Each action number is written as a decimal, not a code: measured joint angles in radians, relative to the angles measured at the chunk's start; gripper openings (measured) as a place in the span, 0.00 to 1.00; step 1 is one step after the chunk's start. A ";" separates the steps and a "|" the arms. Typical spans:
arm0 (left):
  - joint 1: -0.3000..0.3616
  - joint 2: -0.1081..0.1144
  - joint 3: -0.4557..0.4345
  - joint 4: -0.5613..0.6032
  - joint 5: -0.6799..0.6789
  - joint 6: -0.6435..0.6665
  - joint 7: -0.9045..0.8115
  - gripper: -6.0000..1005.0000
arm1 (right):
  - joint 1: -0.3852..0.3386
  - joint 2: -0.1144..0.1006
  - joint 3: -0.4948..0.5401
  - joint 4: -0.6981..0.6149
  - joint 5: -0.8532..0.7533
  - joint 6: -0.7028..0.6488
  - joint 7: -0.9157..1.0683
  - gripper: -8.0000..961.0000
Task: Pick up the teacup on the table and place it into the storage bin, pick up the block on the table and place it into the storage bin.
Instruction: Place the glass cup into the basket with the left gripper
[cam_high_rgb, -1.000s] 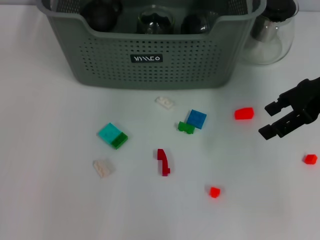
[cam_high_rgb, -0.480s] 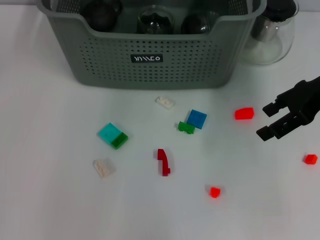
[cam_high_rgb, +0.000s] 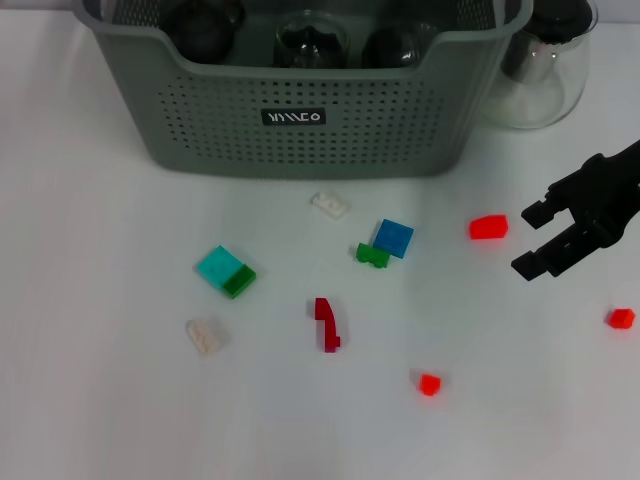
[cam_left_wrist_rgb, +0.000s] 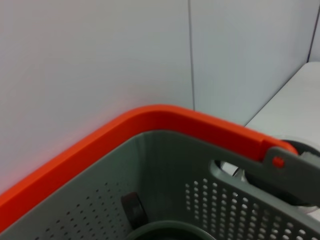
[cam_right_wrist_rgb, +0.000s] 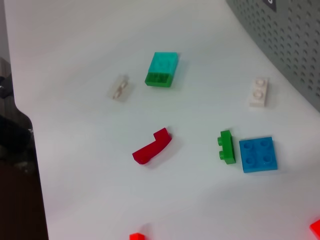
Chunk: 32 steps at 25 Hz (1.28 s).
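- My right end effector (cam_high_rgb: 532, 240) hovers over the worktop (cam_high_rgb: 100, 400) on the right side, fingers spread apart, nothing between them; left arm not in the head view, its end effector's state I cannot tell
- Storage bin (cam_high_rgb: 300, 130) sits at the back centre, dark round items already inside; no teacup visible on the worktop, so block step looks current
- Nearest target by my read: red block (cam_high_rgb: 488, 227), just beside my fingertips; blue block (cam_high_rgb: 393, 238) sits close beside a green block (cam_high_rgb: 372, 255), harder pick
- Advice: centre over the red block; align fingers across its short sides; descend straight; close only once both fingers straddle it
- Risk: small part may skid on the smooth worktop
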<state>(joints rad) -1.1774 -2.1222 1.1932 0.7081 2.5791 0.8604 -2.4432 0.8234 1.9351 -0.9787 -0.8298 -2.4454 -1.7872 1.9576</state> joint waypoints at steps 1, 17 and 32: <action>0.000 -0.002 0.000 -0.007 0.005 -0.009 0.001 0.04 | 0.000 0.001 0.000 0.000 -0.002 0.001 0.000 0.93; 0.006 -0.040 0.054 -0.039 0.047 -0.069 0.012 0.04 | 0.000 0.010 -0.001 0.013 -0.007 0.016 0.000 0.93; 0.007 -0.045 0.054 -0.049 0.058 -0.063 0.014 0.05 | 0.001 0.015 -0.002 0.012 -0.007 0.021 0.000 0.93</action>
<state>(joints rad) -1.1704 -2.1676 1.2471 0.6589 2.6371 0.7974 -2.4295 0.8241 1.9498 -0.9802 -0.8177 -2.4528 -1.7665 1.9577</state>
